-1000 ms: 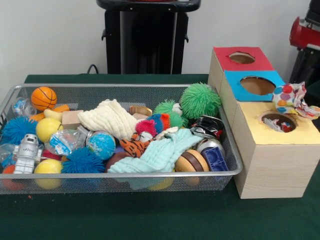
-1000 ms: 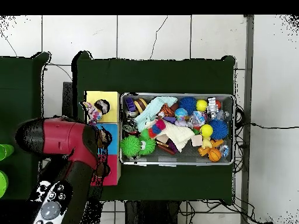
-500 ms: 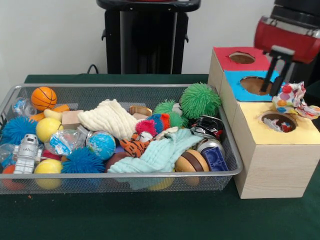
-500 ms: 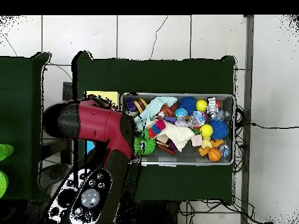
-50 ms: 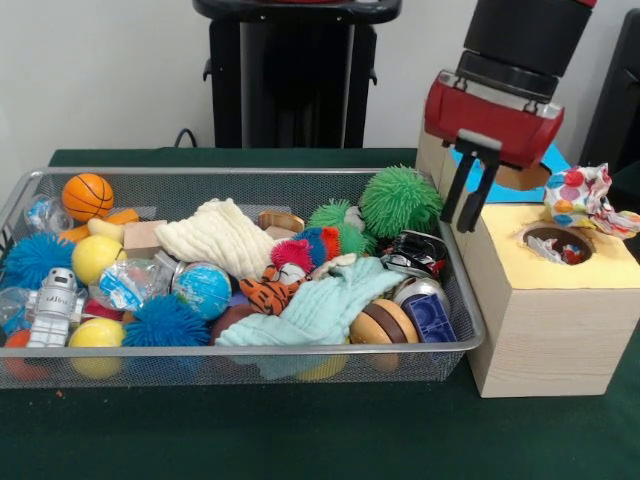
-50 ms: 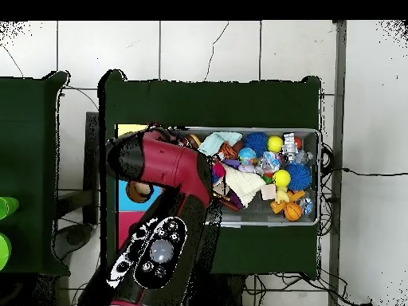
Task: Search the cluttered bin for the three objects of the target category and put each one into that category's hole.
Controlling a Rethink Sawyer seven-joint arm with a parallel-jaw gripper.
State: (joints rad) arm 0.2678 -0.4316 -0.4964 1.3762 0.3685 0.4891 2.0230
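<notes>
Green cloth is covering the counter (image 5: 300, 440). On it, a wire bin (image 5: 240, 375) full of toys is sitting just beside the wooden box (image 5: 545, 320) with holes. Above the box's bin-side edge, the empty pincer (image 5: 468, 200) is hanging open. By the box's yellow hole, crumpled spotted paper (image 5: 580, 195) is lying.

No legible text or labels

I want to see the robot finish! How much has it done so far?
Some crumpled stuff already sits in the yellow hole, with a spotted wrapper beside it. The gripper is open and empty, hanging between the box and the bin. It has not picked anything up yet, so searching the toys is left.
</notes>
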